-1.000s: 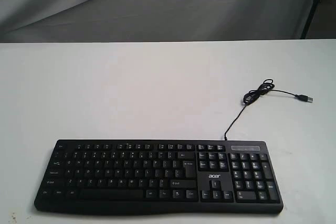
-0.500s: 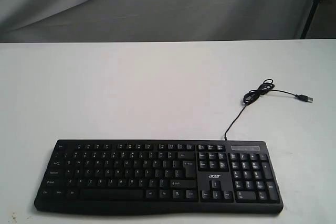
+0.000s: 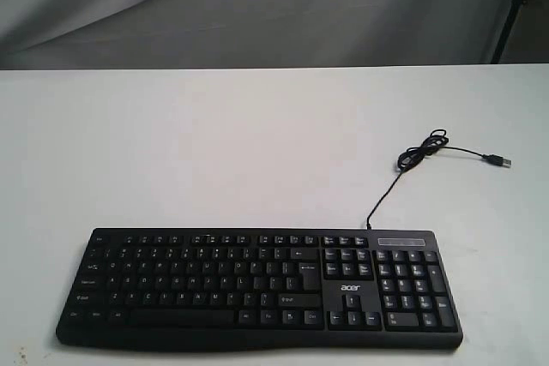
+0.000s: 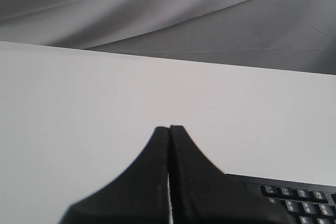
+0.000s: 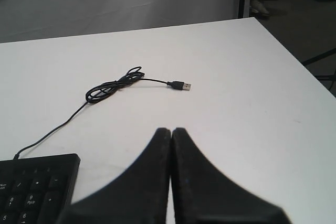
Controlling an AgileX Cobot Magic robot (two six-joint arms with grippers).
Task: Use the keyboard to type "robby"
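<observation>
We are holding the left gripper [image 4: 169, 128] and right gripper [image 5: 171, 130] clenched, empty. The keyboard [image 3: 257, 287] is lying across the lower frame.

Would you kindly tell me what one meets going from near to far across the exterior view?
keyboard → coiled cable → far edge of the table → grey backdrop cloth

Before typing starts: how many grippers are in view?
2: left gripper, shut, in the left wrist view; right gripper, shut, in the right wrist view. Neither appears in the exterior view.
</observation>
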